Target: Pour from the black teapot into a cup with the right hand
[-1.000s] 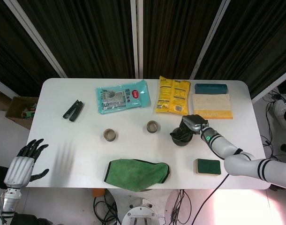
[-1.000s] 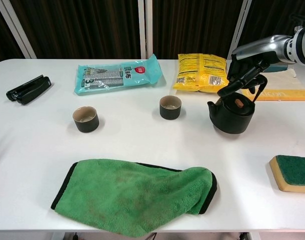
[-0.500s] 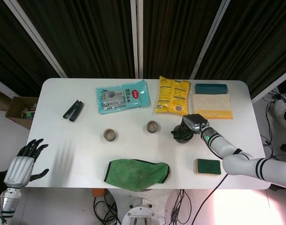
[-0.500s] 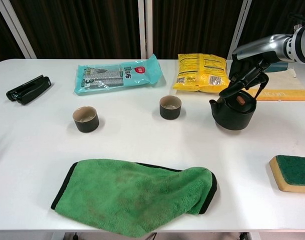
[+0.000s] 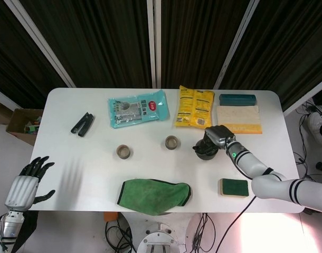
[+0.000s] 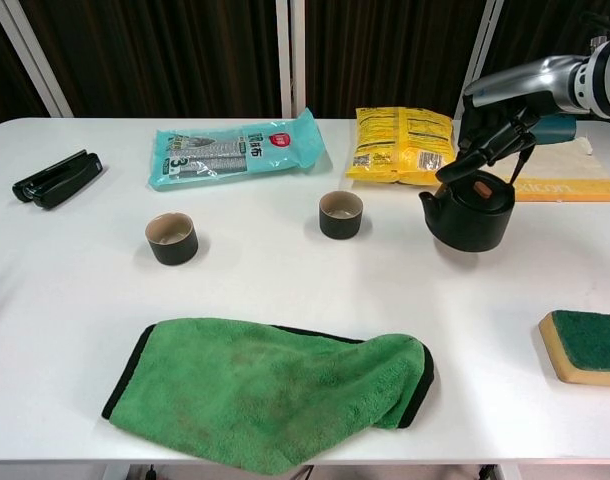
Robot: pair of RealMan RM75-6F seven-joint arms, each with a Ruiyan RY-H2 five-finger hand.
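Observation:
The black teapot [image 6: 470,215] [image 5: 205,151] hangs just above the table at centre right, its spout pointing left. My right hand [image 6: 490,138] [image 5: 218,136] grips its handle from above. Two dark cups stand upright to its left: the near one [image 6: 341,214] [image 5: 172,142] a short way from the spout, the far one [image 6: 171,238] [image 5: 123,152] further left. My left hand [image 5: 27,181] hangs off the table's left front corner, fingers spread and holding nothing; the chest view does not show it.
A green cloth [image 6: 275,388] lies at the front centre. A sponge [image 6: 588,346] sits at the front right. At the back are a teal packet [image 6: 235,148], a yellow bag [image 6: 403,143], a yellow cloth [image 5: 239,119] and a dark case [image 5: 237,99]. A black tool [image 6: 56,177] lies far left.
My right hand has lifted the teapot off the table and carried it slightly up and back. The left hand has barely moved.

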